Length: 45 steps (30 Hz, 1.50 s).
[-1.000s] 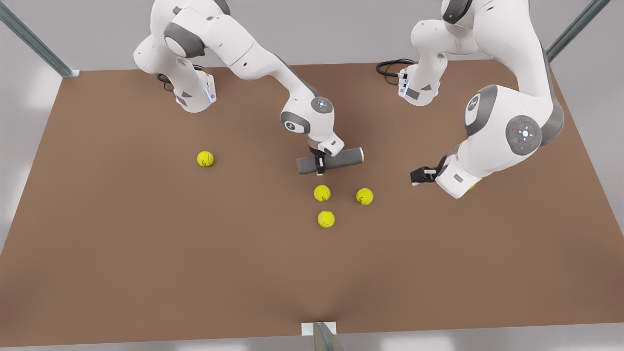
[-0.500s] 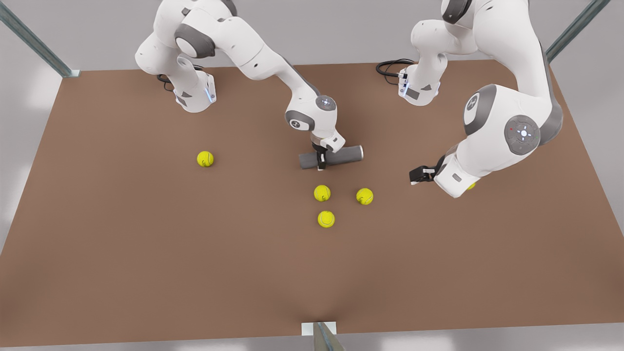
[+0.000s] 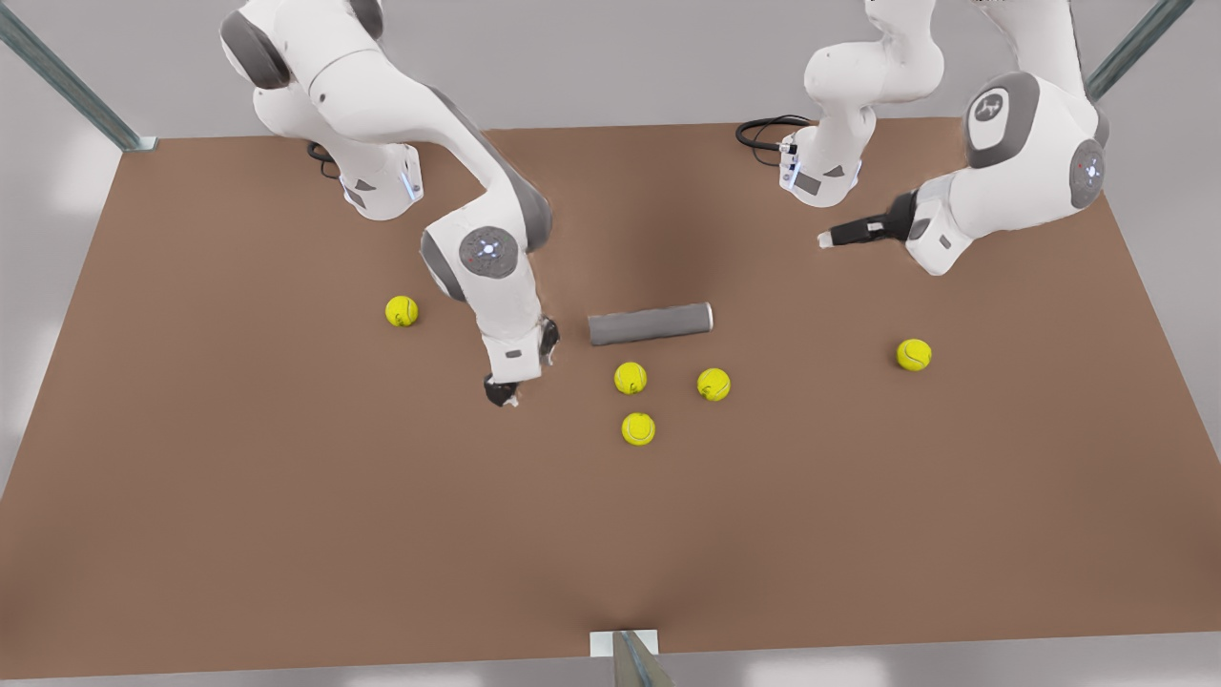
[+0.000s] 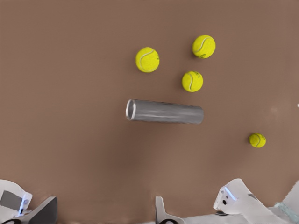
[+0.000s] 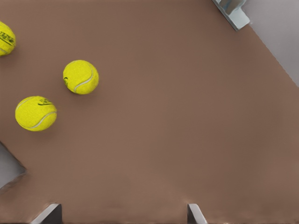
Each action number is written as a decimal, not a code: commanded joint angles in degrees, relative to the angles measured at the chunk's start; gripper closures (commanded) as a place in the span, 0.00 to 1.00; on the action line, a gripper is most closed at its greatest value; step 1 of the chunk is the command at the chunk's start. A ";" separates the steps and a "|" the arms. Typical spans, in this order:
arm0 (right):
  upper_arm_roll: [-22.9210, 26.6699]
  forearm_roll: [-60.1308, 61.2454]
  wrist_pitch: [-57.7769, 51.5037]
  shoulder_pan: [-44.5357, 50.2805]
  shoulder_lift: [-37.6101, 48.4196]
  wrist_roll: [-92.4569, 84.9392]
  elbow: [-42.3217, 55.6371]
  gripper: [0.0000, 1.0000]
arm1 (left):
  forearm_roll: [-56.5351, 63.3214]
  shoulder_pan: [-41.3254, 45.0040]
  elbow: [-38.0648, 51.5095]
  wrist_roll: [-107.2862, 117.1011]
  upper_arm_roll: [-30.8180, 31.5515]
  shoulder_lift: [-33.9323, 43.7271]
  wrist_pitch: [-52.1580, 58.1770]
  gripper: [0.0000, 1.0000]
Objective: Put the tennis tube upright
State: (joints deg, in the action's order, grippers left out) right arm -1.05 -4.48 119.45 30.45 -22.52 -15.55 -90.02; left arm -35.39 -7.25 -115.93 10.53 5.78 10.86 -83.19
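Bare brown table [image 3: 286, 534] fills the lower frame to its near edge. Three balls [image 3: 637, 428] cluster at centre. Left of them hangs the right gripper [image 3: 503, 393], its jaws spread wide and empty. Just behind the balls lies the tube [image 3: 651, 323], flat, long axis across the frame, dark grey, its lighter-rimmed end pointing right. Upper right hovers the left gripper [image 3: 826, 241], well apart; open or closed, I cannot tell.

Tennis tube [image 3: 650, 323] released, right end effector [image 3: 501, 391] withdrawn, left end effector [image 3: 828, 240] retreated
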 commanded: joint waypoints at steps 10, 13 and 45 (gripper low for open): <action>0.00 2.02 -16.00 -27.98 17.86 5.71 -4.99 0.00 | -40.90 -2.24 -24.08 -21.78 24.02 -4.00 -39.68 0.01; 0.09 1.50 -20.31 -33.96 19.80 6.41 -7.36 0.00 | -40.90 -2.60 -24.52 -22.92 24.19 -6.46 -40.56 0.01; -0.88 1.67 -23.04 -33.35 9.17 6.58 0.28 0.00 | -56.10 -4.97 -22.32 -56.58 24.28 -32.04 -48.30 0.02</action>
State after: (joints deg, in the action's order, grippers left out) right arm -1.93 -2.81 96.42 -2.89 -13.35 -9.01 -89.74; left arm -91.19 -12.06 -138.25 -46.14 30.06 -21.31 -131.49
